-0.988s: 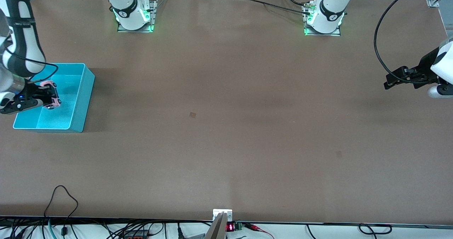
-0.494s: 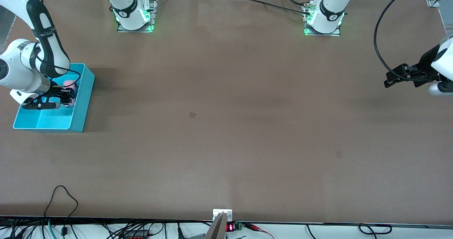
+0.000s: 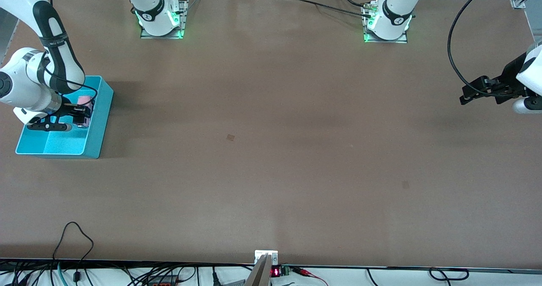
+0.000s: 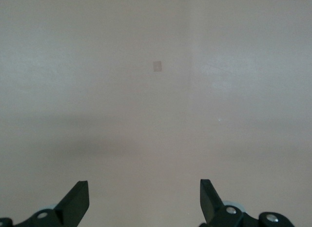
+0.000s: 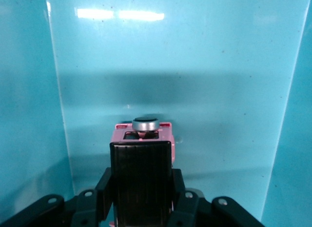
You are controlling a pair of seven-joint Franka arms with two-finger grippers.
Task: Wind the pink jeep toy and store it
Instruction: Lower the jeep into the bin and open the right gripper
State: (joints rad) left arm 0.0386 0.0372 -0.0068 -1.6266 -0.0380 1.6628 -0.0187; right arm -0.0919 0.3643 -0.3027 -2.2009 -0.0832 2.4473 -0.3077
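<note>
So, here's what you've got on your screens:

Jeep: the pink jeep toy (image 3: pixel 85 109) is clamped in the right gripper (image 3: pixel 83 115), down inside the turquoise bin (image 3: pixel 98 127), close to the bin wall that faces the middle of the table.

Which way it points: in the right wrist view the pink jeep toy (image 5: pixel 144 139) shows its spare wheel (image 5: pixel 146 123) aimed toward the top of the view, so its long axis runs across the way the fingers point. You can't tell from the front view whether it's touching the floor.

Right fingers: narrow, pinched on the jeep's sides; the black roof sits between the pads (image 5: pixel 141 180).

Edges: your jeep has bin walls on both flanks in the wrist view, with one wall closer in the front view. The part of the bin nearer the front camera is open floor.

Left gripper: the left gripper (image 3: pixel 471 92) waits in the air over the left arm's end of the table (image 3: pixel 271 150), fingers (image 4: pixel 77 201) spread wide with nothing in them.

Open room: you've got bare brown tabletop across the whole middle, just a small dark mark (image 3: pixel 230 137) near the center.
</note>
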